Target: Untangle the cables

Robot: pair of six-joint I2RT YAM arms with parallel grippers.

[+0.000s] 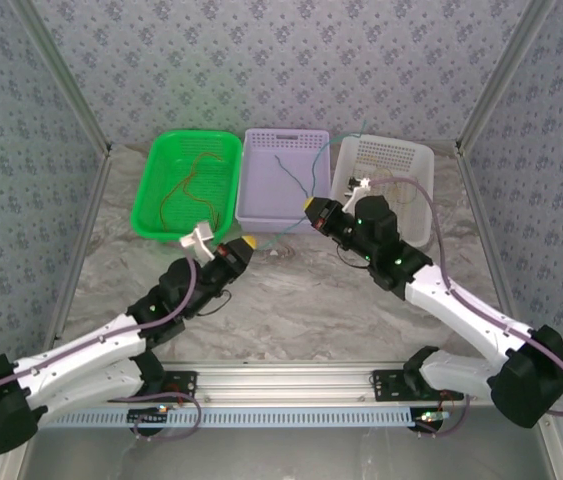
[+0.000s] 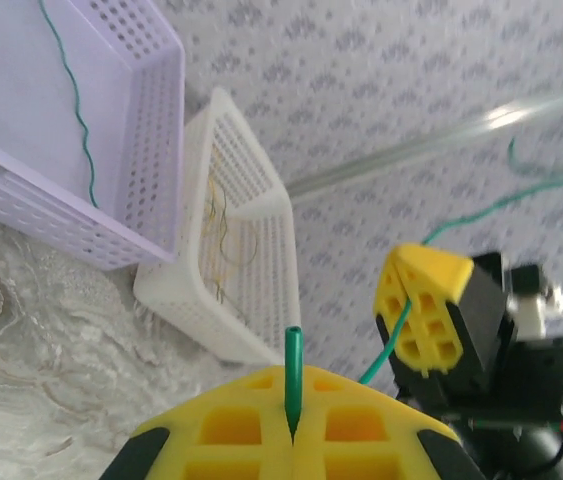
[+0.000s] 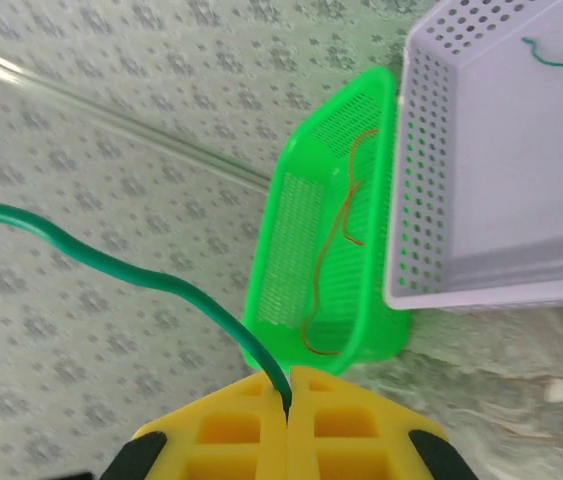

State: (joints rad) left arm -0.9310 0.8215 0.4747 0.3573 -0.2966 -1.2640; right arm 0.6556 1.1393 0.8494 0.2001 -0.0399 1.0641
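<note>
Left gripper: jaws fully closed, pinching end of green-teal cable; short stub pokes up past tips.
Right gripper: jaws closed too, apparently on same cable; free length trails up and away.
Cable axis: runs from your left tips to right tips, slack between.
Purple basket: just beyond both grippers, right one judged nearer its rim; teal cable inside.
Green basket: orange cable.
White basket: yellow cable.

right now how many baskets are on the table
3, in a row at the far side of the table: a green basket on the left, a purple basket in the middle, a white basket on the right. None seems hidden.
</note>
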